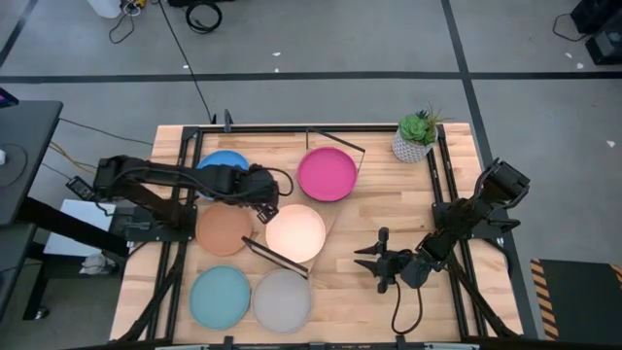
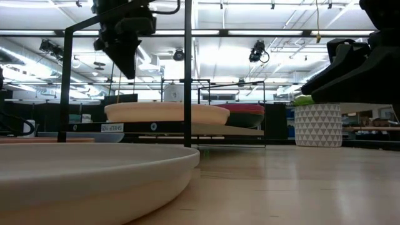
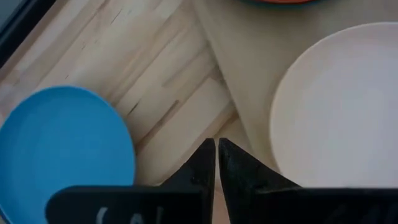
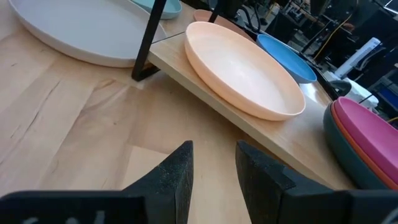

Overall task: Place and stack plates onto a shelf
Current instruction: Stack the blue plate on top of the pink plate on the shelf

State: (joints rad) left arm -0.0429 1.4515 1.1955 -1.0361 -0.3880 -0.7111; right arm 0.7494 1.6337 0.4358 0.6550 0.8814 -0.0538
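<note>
The shelf (image 1: 330, 216) is a light board in a black wire frame lying slantwise mid-table. A cream plate (image 1: 294, 233) rests on its near end, and a pink plate (image 1: 328, 173) tops a stack on its far end. The right wrist view shows orange and teal rims under the pink plate (image 4: 364, 134). Blue (image 1: 222, 160), brown (image 1: 222, 230), pale blue (image 1: 220, 297) and grey (image 1: 282, 299) plates lie on the table. My left gripper (image 1: 267, 212) is shut and hovers above the shelf beside the cream plate (image 3: 342, 106). My right gripper (image 1: 372, 262) is open, right of the shelf.
A potted plant (image 1: 416, 136) in a white pot stands at the table's far right corner. Black rails run along both sides of the table. Bare wood lies between the shelf and my right gripper (image 4: 214, 162). The grey plate (image 2: 94, 175) fills the low view's foreground.
</note>
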